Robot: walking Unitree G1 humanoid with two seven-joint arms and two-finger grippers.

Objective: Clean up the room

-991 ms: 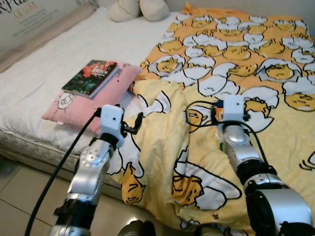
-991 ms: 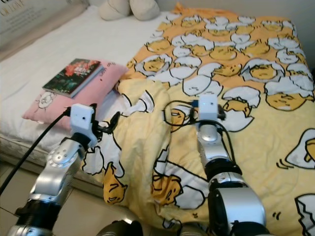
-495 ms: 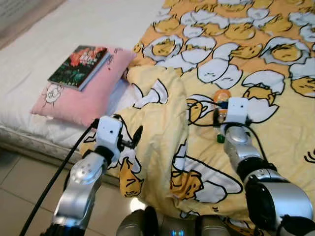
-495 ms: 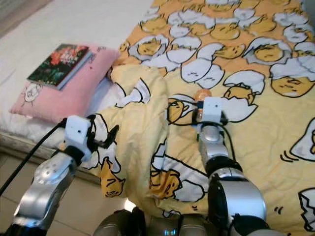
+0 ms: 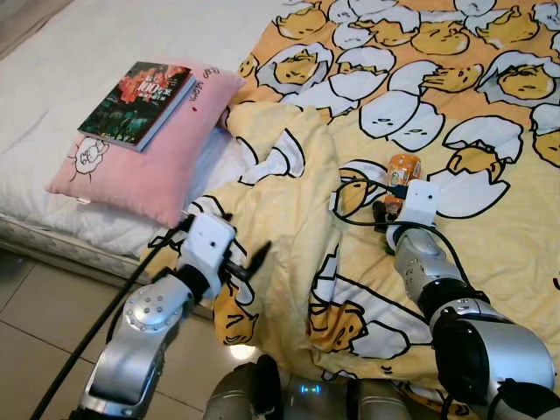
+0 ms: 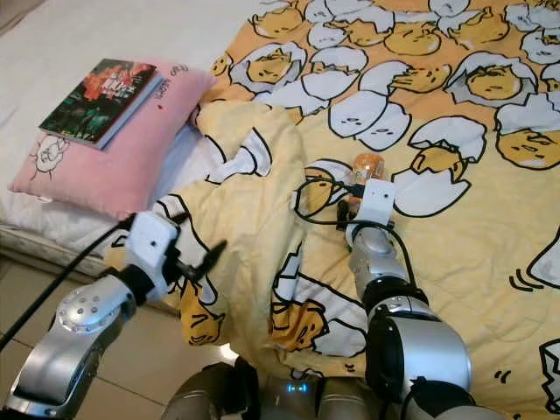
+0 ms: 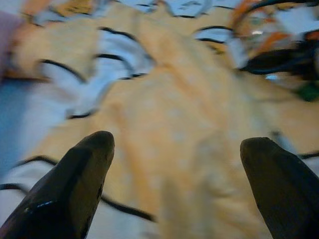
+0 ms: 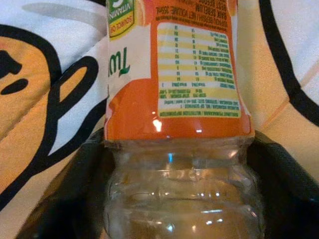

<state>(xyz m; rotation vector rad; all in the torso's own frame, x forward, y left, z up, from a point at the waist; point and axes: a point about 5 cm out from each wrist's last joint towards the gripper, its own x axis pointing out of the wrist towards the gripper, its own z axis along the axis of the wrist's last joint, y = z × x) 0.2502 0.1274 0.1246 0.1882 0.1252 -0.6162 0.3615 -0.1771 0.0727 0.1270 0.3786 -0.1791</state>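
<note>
On the bed (image 5: 61, 114), toward its right side, a clear plastic bottle (image 5: 402, 171) with an orange label lies on the yellow quilt (image 5: 455, 114) printed with egg characters. The right claw (image 5: 385, 210) has reached it from the near side: in the right wrist view its two black fingers (image 8: 45, 199) sit either side of the bottle's clear ribbed part, not yet closed on it (the orange label with small print lies just beyond them), so the claw is still open around the bottle. A black cable (image 6: 311, 201) loops over the quilt just left of that wrist.

Nearer and to the left, the quilt is bunched into a thick fold that spills over the near edge of the bed toward the tiled floor (image 5: 35, 341). The left claw (image 5: 254, 260) hovers at this fold; in the left wrist view its fingers (image 7: 75, 179) are spread wide apart with nothing between them, the rumpled quilt just beyond.

Far left on the white mattress lies a pink pillow (image 5: 149, 157), and a book (image 5: 136, 101) with a dark floral cover rests flat on its far end. The pillow's right edge touches the bunched quilt.
</note>
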